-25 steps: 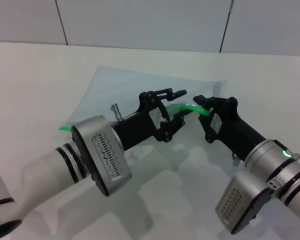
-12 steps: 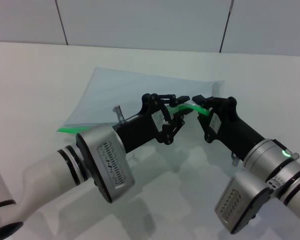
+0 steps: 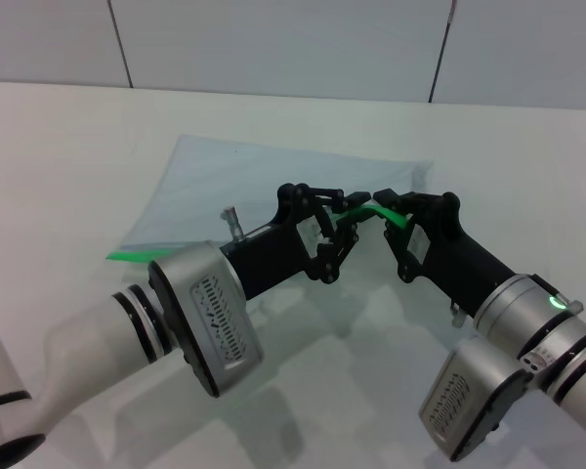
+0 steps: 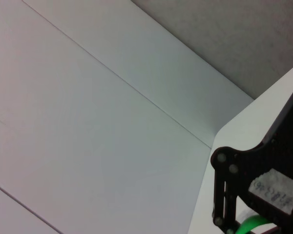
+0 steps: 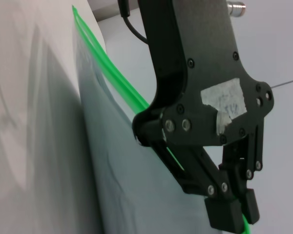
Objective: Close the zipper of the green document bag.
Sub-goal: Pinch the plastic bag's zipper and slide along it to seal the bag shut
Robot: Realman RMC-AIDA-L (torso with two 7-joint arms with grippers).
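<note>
Arching up off the pale translucent green document bag [image 3: 273, 171], the zipper [image 3: 371, 210].

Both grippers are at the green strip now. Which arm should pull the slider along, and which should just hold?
Probably left. The left gripper pinches the zipper mid-strip, with the unclosed length trailing back toward its own side. The right gripper clamps the raised end of the green document bag, suiting it to anchoring.
</note>
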